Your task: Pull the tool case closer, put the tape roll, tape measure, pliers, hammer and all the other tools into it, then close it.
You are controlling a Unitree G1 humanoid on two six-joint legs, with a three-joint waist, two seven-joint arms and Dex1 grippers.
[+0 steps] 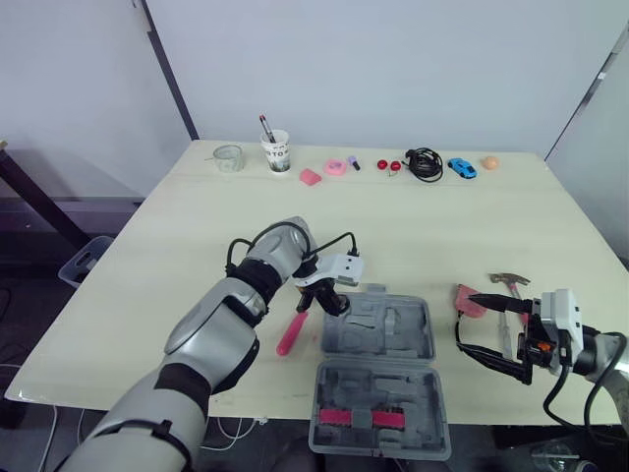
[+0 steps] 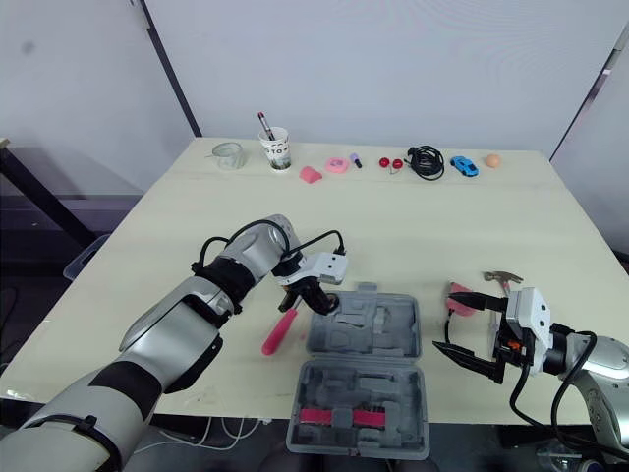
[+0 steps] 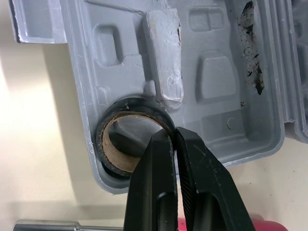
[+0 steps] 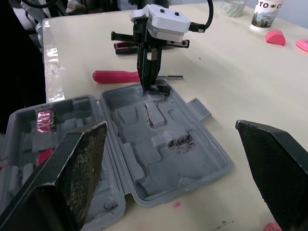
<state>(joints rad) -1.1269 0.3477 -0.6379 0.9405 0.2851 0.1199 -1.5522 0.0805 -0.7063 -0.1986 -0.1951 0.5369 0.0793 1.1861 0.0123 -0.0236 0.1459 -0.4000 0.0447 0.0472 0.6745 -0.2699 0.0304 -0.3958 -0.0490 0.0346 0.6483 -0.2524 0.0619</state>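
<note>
1. A pink screwdriver (image 1: 292,334) lies on the tabletop just left of the tool case (image 1: 393,326). It is not packed yet.
2. The left gripper (image 1: 332,303) pinches the wall of the tape roll (image 3: 111,161), with its fingers almost together. The roll sits in the case's far left corner, so it looks ready to be let go.
3. The case lies open by the tabletop's front edge, so tools can go in.
4. The right gripper (image 1: 464,321) hangs wide open and empty near the hammer (image 1: 509,280). It will likely grab that next.
</note>
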